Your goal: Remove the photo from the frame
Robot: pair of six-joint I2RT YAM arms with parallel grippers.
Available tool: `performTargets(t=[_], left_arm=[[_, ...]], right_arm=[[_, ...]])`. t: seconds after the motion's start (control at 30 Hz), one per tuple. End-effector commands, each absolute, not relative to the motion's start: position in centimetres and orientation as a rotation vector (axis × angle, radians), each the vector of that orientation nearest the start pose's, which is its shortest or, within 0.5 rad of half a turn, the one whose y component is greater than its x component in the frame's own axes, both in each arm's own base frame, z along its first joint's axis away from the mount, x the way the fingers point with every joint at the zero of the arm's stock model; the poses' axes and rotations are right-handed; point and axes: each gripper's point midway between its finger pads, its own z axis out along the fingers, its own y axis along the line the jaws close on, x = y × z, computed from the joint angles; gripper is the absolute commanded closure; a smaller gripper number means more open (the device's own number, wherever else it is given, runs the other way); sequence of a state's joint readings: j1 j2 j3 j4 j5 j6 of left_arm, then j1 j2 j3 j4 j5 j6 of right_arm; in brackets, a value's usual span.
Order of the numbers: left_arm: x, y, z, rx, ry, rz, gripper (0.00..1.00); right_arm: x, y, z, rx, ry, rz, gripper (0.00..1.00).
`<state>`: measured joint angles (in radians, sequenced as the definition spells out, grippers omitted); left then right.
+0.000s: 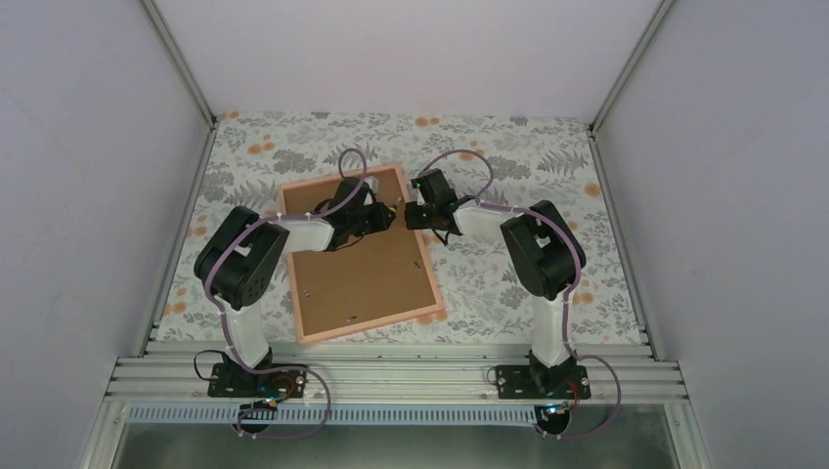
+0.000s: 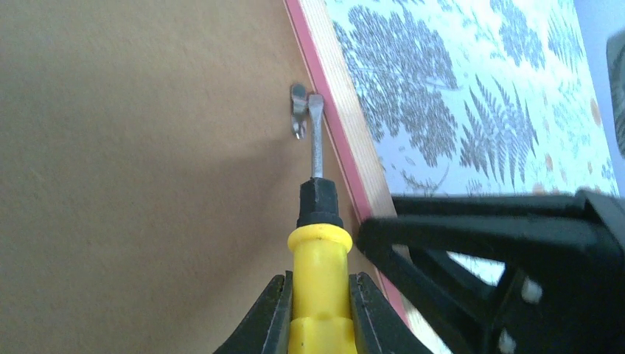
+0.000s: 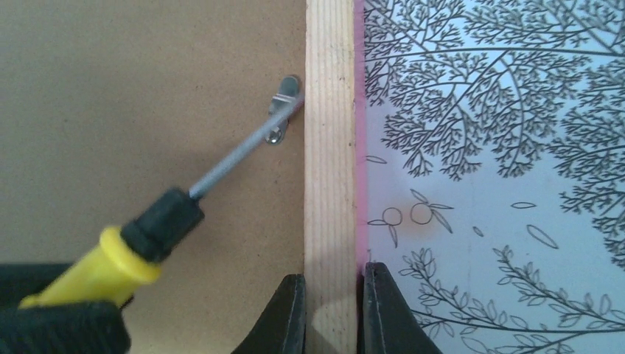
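Note:
The picture frame (image 1: 367,327) lies face down, its brown backing board (image 1: 357,278) up inside a light wood rim. The photo is hidden under the backing. My left gripper (image 2: 318,306) is shut on a yellow-handled screwdriver (image 2: 318,251); its blade tip touches a small metal tab (image 2: 298,109) by the frame's right rail. My right gripper (image 3: 331,310) is shut on that wood rail (image 3: 329,147), one finger on each side. The screwdriver (image 3: 125,251) and tab (image 3: 284,103) also show in the right wrist view. Both grippers meet at the frame's far right side (image 1: 403,210).
The frame rests on a floral tablecloth (image 1: 547,166). Other metal tabs (image 1: 350,318) sit on the backing near the front. White walls enclose the table on three sides. An aluminium rail (image 1: 391,376) runs along the near edge.

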<state>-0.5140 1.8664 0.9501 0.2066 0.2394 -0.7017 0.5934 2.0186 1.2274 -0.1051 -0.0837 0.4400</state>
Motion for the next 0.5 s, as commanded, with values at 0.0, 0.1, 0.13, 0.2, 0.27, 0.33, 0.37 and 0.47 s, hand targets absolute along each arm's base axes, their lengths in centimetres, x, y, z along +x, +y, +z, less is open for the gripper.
performTargets(t=[0.0, 0.1, 0.13, 0.2, 0.27, 0.33, 0.37, 0.47], left_arm=[[41.5, -24.2, 4.3, -0.272, 2.371, -0.741, 0.98], [41.6, -24.2, 4.3, -0.289, 2.365, -0.744, 0.98], [41.5, -24.2, 4.3, -0.292, 2.368, -0.746, 0.98], [41.3, -24.3, 4.6, -0.290, 2.363, -0.754, 0.98], [40.9, -24.3, 4.9, -0.282, 2.357, -0.762, 0.98], [40.6, -24.4, 5.5, -0.264, 2.350, -0.772, 0.98], [40.4, -24.4, 5.8, -0.254, 2.348, -0.778, 0.98], [39.5, -24.9, 6.6, -0.209, 2.343, -0.813, 0.98]], right_arm=[[37.3, 29.8, 0.9, -0.280, 2.651, 0.610, 0.96], [37.4, 29.8, 1.0, -0.273, 2.648, 0.616, 0.96], [37.3, 29.9, 1.0, -0.271, 2.648, 0.616, 0.96], [37.4, 29.8, 1.1, -0.265, 2.648, 0.613, 0.96], [37.5, 29.7, 1.1, -0.257, 2.645, 0.610, 0.96], [37.5, 29.7, 1.2, -0.251, 2.641, 0.612, 0.96], [37.5, 29.7, 1.2, -0.249, 2.642, 0.612, 0.96], [37.5, 29.7, 1.2, -0.248, 2.643, 0.612, 0.96]])
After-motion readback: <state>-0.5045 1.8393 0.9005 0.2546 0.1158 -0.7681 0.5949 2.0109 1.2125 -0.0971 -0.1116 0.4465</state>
